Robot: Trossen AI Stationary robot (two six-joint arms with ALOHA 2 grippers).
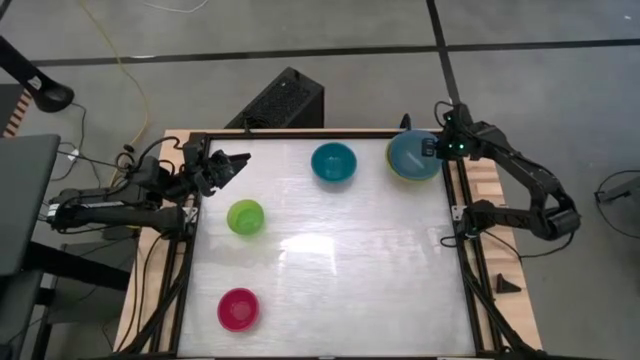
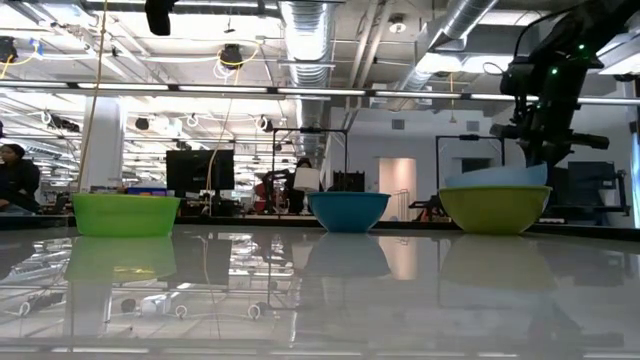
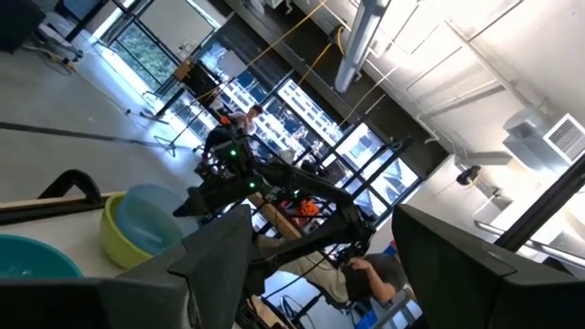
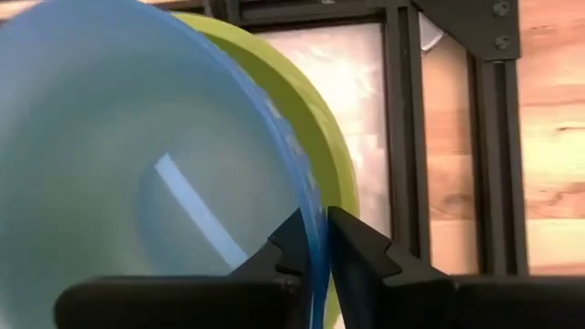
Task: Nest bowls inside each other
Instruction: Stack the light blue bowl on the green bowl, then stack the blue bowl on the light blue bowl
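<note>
The large light blue bowl sits tilted inside the large olive-green bowl at the table's far right corner. My right gripper is shut on its rim, coming down from above. The medium teal bowl stands at the far middle. The small lime green bowl is left of centre, and the small magenta bowl stands near the front left. My left gripper hangs open above the table's far left, holding nothing. My right gripper has the light blue bowl's rim on its right-hand side, one finger inside the bowl and one outside, between the two bowls' walls. The fingers slant down from above. The bowl lies in the olive-green bowl, its held side higher.
A black frame runs along the table's right edge, close beside the nested bowls. The middle and near right of the table top hold nothing. People and equipment show in the room beyond the far edge.
</note>
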